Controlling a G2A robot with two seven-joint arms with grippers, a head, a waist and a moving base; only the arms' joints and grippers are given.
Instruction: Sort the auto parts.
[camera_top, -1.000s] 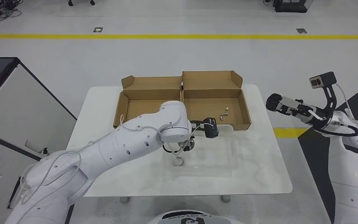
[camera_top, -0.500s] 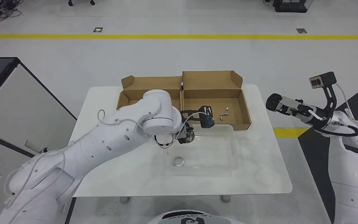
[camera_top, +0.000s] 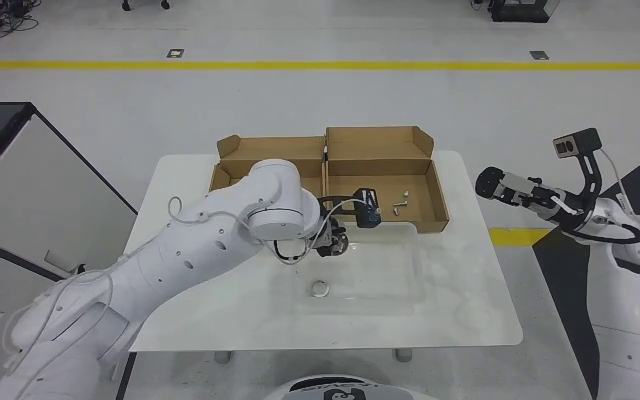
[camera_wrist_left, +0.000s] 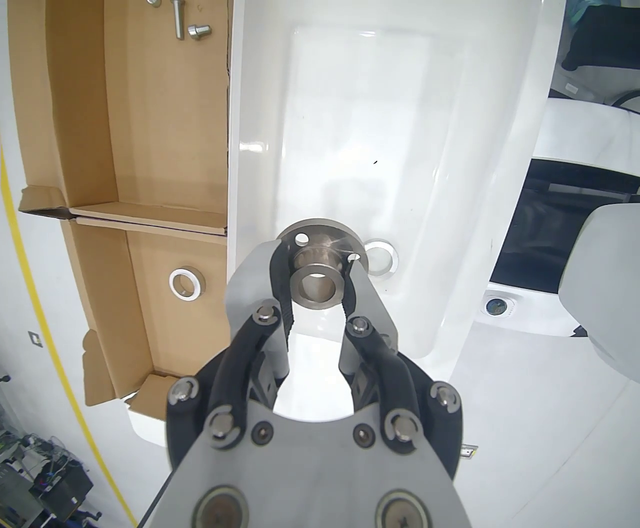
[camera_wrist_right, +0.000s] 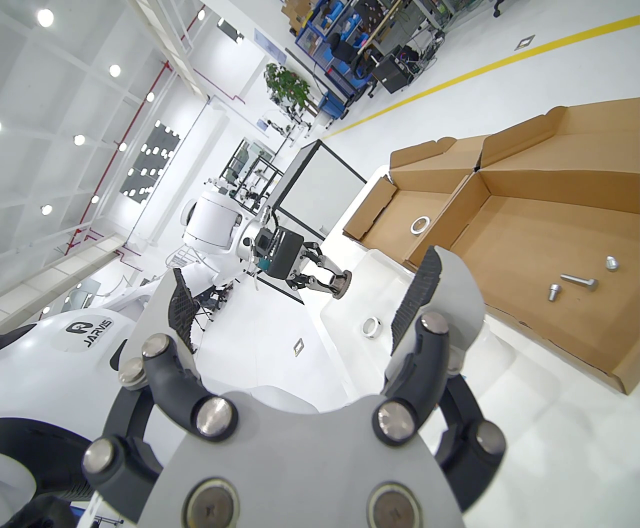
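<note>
My left gripper (camera_wrist_left: 318, 287) is shut on a grey metal flanged bushing (camera_wrist_left: 320, 250), held in the air over the white tray (camera_wrist_left: 375, 100). In the top view that left gripper (camera_top: 335, 243) hangs over the tray's back left corner, close to the cardboard boxes. A metal ring (camera_top: 320, 289) lies in the tray near its front left. The left box (camera_top: 228, 190) holds a white ring (camera_wrist_left: 185, 284). The right box (camera_top: 420, 190) holds bolts (camera_top: 400, 200). My right gripper (camera_top: 490, 185) stands open in the air past the table's right edge, nothing between its fingers (camera_wrist_right: 430, 295).
The two open cardboard boxes stand side by side along the table's back edge, their flaps raised. The tray (camera_top: 415, 270) sits just in front of them. Bare white tabletop (camera_top: 470, 290) lies right of the tray and at the left front.
My left arm has risen a little with the bushing in its gripper. The right arm has kept still.
</note>
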